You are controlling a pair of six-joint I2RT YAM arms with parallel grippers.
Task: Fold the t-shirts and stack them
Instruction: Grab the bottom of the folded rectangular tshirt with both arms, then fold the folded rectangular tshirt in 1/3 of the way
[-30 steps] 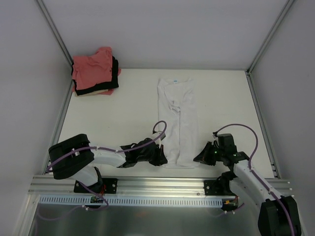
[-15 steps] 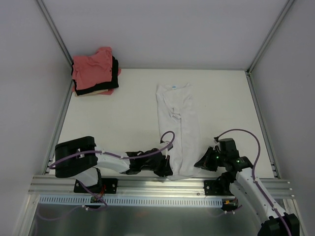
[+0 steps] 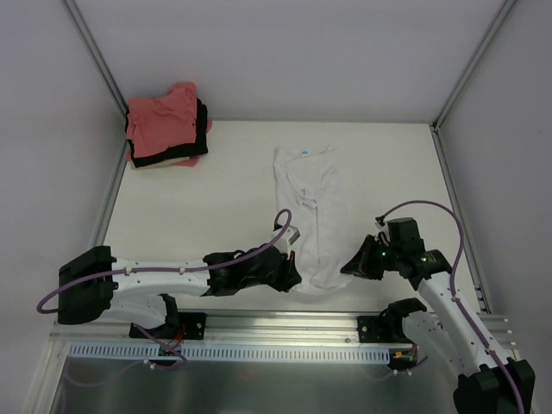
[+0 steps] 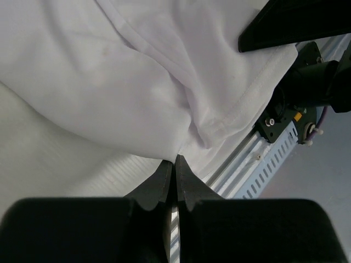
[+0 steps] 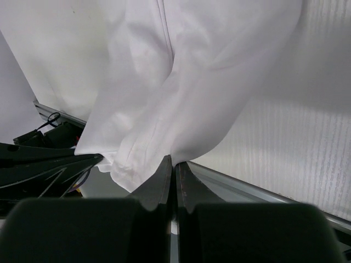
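The white t-shirt (image 3: 312, 207) lies folded into a long narrow strip down the middle of the table, its neck label at the far end. My left gripper (image 3: 293, 278) is shut on the shirt's near left hem corner (image 4: 181, 148). My right gripper (image 3: 349, 266) is shut on its near right hem corner (image 5: 181, 148). Both hold the hem a little above the table near the front edge. A stack of folded t-shirts (image 3: 166, 126), salmon-pink on top with black and pale cream below, sits at the far left corner.
The metal rail (image 3: 276, 323) runs along the table's near edge, just below both grippers. White enclosure walls stand at left, right and back. The tabletop (image 3: 198, 216) between the stack and the white shirt is bare.
Both grippers first pulled the shirt's near hem toward the front rail, then moved it back and up a little. The left arm's upper part has swung out further left.
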